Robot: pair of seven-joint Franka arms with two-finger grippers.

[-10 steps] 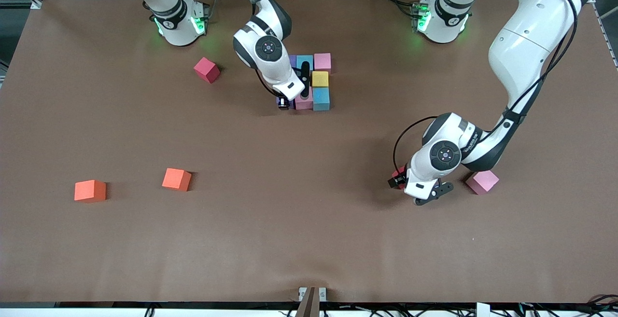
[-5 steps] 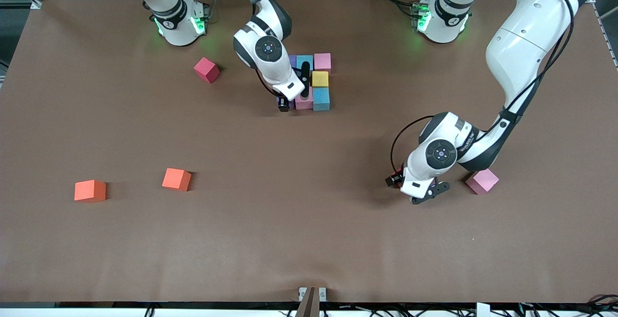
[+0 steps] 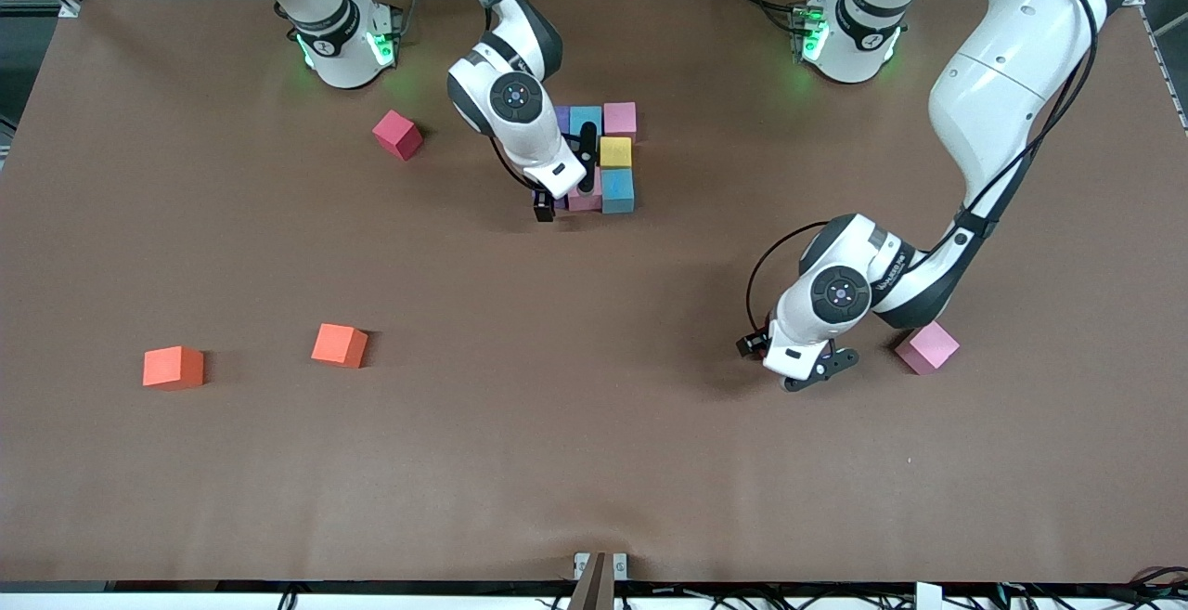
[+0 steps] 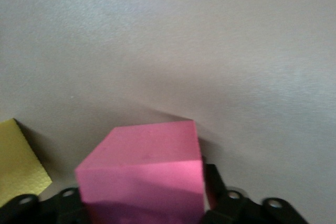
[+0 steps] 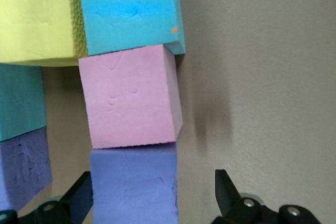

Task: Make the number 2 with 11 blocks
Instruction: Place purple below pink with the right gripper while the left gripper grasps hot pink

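The partly built number 2 [image 3: 614,151] lies near the robots' bases: purple, blue and pink blocks in one row, a yellow block [image 3: 614,151] below, then blue [image 3: 617,190], pink [image 5: 131,98] and purple [image 5: 134,182]. My right gripper [image 3: 564,181] hangs low over that purple block, open, with a gap beside one finger [image 5: 226,192]. My left gripper [image 3: 807,370] is down at the table toward the left arm's end. Its fingers stand close on either side of a bright pink block [image 4: 144,171], a thin gap showing on one side. The hand hides this block in the front view.
A red block [image 3: 397,135] lies beside the digit toward the right arm's end. Two orange blocks [image 3: 339,344] [image 3: 173,367] sit nearer the front camera. A pale pink block [image 3: 926,348] rests beside the left hand. A yellow block [image 4: 18,161] lies close to the left gripper.
The right gripper has opened and let go of the purple block. The left hand slid a little toward the table's middle, and its fingers narrowed around the bright pink block.
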